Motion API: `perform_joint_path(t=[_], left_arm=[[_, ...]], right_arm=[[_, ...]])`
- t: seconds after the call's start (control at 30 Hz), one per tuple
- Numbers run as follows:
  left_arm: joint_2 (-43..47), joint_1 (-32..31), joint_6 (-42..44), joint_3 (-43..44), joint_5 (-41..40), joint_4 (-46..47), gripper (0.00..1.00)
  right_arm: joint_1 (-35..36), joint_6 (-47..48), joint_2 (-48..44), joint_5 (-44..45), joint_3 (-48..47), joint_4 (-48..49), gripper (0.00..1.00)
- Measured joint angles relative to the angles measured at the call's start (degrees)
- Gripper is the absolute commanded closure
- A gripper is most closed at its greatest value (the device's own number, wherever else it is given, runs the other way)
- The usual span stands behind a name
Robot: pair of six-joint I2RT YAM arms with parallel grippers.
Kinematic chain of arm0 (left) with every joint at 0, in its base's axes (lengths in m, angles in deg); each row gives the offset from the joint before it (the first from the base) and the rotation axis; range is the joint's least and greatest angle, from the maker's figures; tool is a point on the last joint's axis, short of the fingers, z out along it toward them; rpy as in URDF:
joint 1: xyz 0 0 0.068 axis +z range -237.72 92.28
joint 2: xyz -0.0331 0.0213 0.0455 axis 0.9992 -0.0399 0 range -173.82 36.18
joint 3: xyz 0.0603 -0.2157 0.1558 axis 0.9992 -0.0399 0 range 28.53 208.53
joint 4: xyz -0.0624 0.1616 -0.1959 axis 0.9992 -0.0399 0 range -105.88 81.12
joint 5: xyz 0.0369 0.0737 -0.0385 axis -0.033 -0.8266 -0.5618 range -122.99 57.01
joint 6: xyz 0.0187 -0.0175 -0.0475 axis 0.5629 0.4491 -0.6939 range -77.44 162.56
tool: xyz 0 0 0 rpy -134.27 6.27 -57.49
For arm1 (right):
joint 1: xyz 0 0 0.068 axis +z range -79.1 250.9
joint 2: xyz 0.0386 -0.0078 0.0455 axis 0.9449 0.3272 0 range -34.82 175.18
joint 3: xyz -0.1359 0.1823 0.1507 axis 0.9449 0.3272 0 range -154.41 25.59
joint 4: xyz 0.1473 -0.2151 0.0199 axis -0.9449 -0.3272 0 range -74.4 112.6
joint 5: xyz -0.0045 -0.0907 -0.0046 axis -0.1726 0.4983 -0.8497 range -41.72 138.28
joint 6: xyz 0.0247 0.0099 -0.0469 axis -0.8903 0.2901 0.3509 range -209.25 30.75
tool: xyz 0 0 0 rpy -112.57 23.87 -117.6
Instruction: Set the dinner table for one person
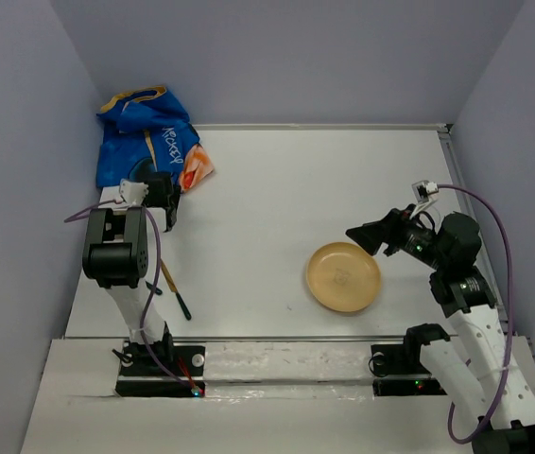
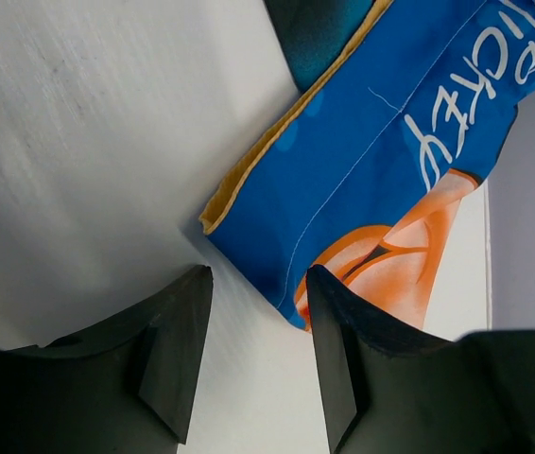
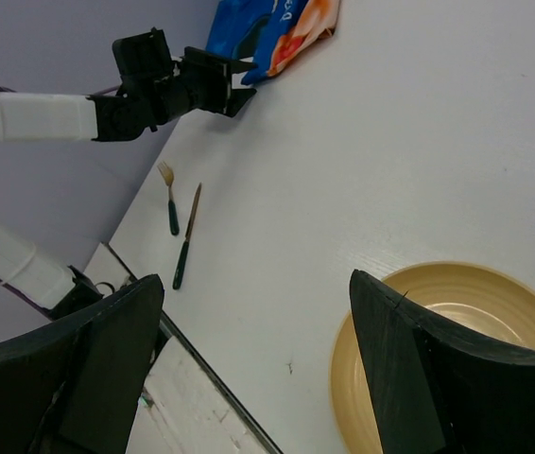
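Note:
The white dinner table (image 1: 277, 189) carries a tan plate (image 1: 343, 276) at the right. A knife (image 1: 175, 291) with a dark handle lies at the left front, and a fork (image 3: 168, 194) lies beside the knife (image 3: 187, 236) in the right wrist view. My left gripper (image 1: 168, 203) is open and low over the table at the near corner of the crumpled blue Mickey cloth (image 1: 145, 132). In the left wrist view that cloth's corner (image 2: 362, 161) reaches between the tips of the gripper (image 2: 258, 276). My right gripper (image 1: 367, 236) is open and empty, raised at the plate's far edge (image 3: 457, 340).
Grey walls enclose the table on the left, back and right. The cloth is bunched in the back left corner. A metal rail (image 1: 277, 338) runs along the table's near edge in front of the arm bases.

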Motion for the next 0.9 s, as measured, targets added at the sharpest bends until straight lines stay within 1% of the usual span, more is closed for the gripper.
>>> perform_joint_path(t=[0.03, 0.13, 0.17, 0.2, 0.27, 0.3, 0.33, 0.43, 0.47, 0.53, 0.77, 0.83, 0.9], left_arm=[[-0.2, 0.0, -0.22, 0.13, -0.07, 0.28, 0.4], [-0.68, 0.0, -0.57, 0.59, -0.09, 0.87, 0.42], [-0.72, 0.0, -0.66, 0.7, -0.09, 0.87, 0.47], [-0.76, 0.02, -0.7, 0.72, -0.09, 0.92, 0.51], [-1.09, 0.07, -0.81, 0.83, -0.09, 0.94, 0.53], [-1.44, 0.09, -0.85, 0.87, -0.07, 1.09, 0.57], [-1.79, 0.11, -0.96, 0.9, -0.09, 1.4, 0.68], [-2.34, 0.44, -0.79, 1.09, 0.48, 2.14, 0.83], [-2.56, 0.5, -0.5, 1.09, 0.76, 2.23, 0.92], [-2.86, 0.85, -0.09, 1.09, 1.29, 2.64, 1.0], [-2.78, 1.18, 3.91, 2.03, 3.89, 4.55, 1.0], [-2.14, 0.87, 5.79, 4.31, 5.27, 3.85, 1.0], [-0.96, -0.31, 7.5, 8.57, 6.08, 2.1, 1.0]], right_arm=[[0.0, 0.0, 0.22, -0.07, 0.0, -0.02, 0.15], [0.0, 0.0, 0.79, -0.11, 0.0, 0.0, 0.15], [0.0, 0.0, 0.85, -0.11, 0.0, 0.0, 0.16], [0.0, 0.0, 0.94, -0.11, 0.0, 0.02, 0.16], [0.0, 0.0, 1.07, -0.13, 0.0, 0.04, 0.16], [0.0, 0.0, 1.09, -0.13, 0.0, 0.04, 0.16], [0.0, 0.0, 1.09, -0.13, 0.0, 0.04, 0.16], [0.0, 0.0, 1.07, -0.13, 0.0, 0.07, 0.16], [0.0, 0.0, 1.09, -0.13, 0.0, 0.07, 0.16], [0.0, 0.0, 1.09, -0.13, 0.0, 0.07, 0.16], [0.0, -0.46, 2.69, -0.28, 1.2, 1.77, 0.16], [0.07, -0.96, 4.13, -0.37, 1.75, 3.21, 0.18], [0.7, -1.55, 5.79, -0.13, 1.77, 4.74, 0.19]])
